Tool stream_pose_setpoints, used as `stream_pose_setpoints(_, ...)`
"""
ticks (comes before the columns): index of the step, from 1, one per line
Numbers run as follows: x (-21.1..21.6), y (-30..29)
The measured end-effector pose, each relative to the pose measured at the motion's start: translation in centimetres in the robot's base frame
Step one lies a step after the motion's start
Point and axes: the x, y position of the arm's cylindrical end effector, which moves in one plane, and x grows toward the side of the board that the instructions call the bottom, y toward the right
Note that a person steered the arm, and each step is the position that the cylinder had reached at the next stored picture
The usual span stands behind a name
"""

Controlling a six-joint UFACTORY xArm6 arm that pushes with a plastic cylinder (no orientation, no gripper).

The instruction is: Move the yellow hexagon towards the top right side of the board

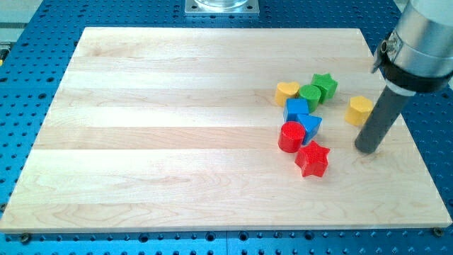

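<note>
The yellow hexagon (359, 110) lies on the wooden board (177, 127) toward the view's right, at mid height. My tip (367, 149) rests on the board just below it and slightly to the right, a short gap away from it. To the left of the hexagon is a cluster: a yellow heart (287, 93), a green cylinder (309, 95), a green star (325, 86), two blue blocks (296, 110) (310, 126), a red cylinder (290, 137) and a red star (313, 158).
The board lies on a blue perforated table (42, 35). The arm's grey body (423, 42) stands over the board's top right corner. A metal mount (222, 6) sits at the view's top centre.
</note>
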Motion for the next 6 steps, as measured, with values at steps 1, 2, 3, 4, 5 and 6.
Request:
stream_pose_setpoints(1, -3.3, 0.0)
stream_pose_setpoints(2, -9.3, 0.0)
stream_pose_setpoints(3, -16.7, 0.0)
stream_pose_setpoints(4, -18.0, 0.5)
stream_pose_setpoints(5, -15.7, 2.0)
stream_pose_setpoints(6, -13.1, 2.1)
